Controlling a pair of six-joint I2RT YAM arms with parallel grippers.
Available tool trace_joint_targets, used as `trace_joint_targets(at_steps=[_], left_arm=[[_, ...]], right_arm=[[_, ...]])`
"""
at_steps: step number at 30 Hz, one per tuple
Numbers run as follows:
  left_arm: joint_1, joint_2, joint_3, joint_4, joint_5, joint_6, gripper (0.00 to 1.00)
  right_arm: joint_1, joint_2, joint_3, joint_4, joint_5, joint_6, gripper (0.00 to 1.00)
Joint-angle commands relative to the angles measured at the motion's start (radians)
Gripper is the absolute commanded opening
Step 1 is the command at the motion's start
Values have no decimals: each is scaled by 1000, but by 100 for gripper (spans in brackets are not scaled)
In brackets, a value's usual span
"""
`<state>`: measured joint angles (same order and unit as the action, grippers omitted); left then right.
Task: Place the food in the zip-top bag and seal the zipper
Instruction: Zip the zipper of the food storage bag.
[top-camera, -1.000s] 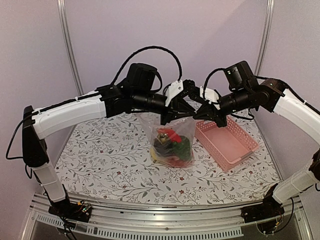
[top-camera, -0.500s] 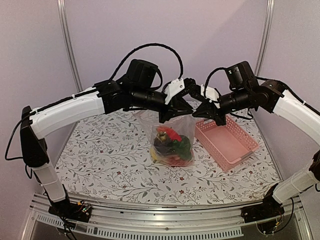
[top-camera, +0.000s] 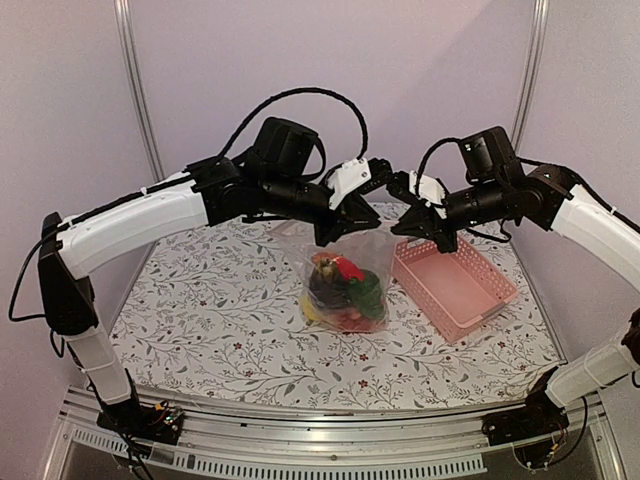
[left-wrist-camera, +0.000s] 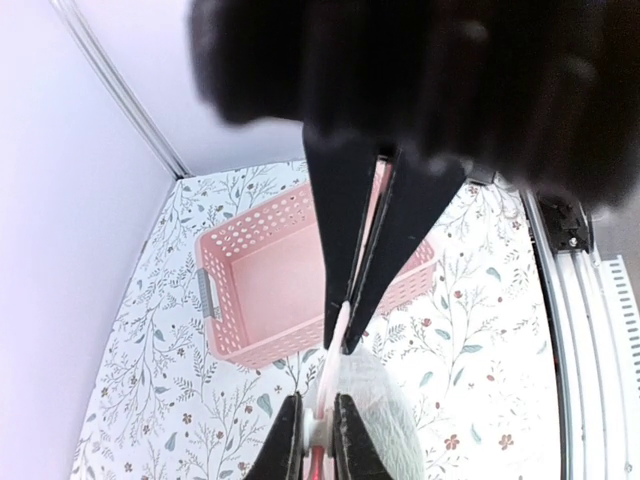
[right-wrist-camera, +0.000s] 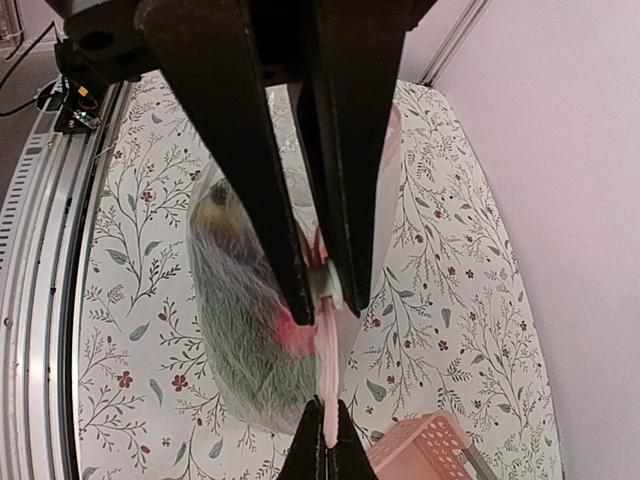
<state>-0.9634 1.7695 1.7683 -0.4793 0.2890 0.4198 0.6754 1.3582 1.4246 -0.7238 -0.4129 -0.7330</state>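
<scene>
My left gripper (top-camera: 338, 232) and right gripper (top-camera: 424, 231) are both pinched tight on the zip-top bag (top-camera: 352, 258) at its top edge. The food (top-camera: 345, 290) is heaped inside. A pink basket (top-camera: 455, 285) sits just beside it on the table (top-camera: 200, 300).

Top view: mouth of zip-top bag (top-camera: 345, 262) hidden behind left gripper (top-camera: 338, 232) and right gripper (top-camera: 428, 228), at the bag's 12 o'clock. Inside, food (top-camera: 343, 290) is one clump, single red, green, dark and yellow pieces can be told apart. Whether zipper (right-wrist-camera: 326, 390) is pressed shut: cannot tell. Left wrist: gripper body a black blur at 12 o'clock, bag cut off at 6. Right wrist: food blurred behind plastic, pink basket (right-wrist-camera: 420, 450) cut off at 5 o'clock.
</scene>
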Motion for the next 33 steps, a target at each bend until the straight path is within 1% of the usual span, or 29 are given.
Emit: trace_joint_targets(at_steps=[1, 8, 17, 33], left_arm=[[27, -39, 23, -83, -100, 16, 8], [51, -93, -42, -114, -119, -4, 8], [87, -212, -154, -117, -177, -24, 8], [124, -416, -410, -94, -208, -92, 9]], right_arm=[[-28, -44, -28, -25, 40, -11, 0], [-67, -55, -41, -21, 36, -17, 0], [-115, -66, -59, -22, 46, -35, 0], [-158, -64, -69, -13, 43, -16, 0]])
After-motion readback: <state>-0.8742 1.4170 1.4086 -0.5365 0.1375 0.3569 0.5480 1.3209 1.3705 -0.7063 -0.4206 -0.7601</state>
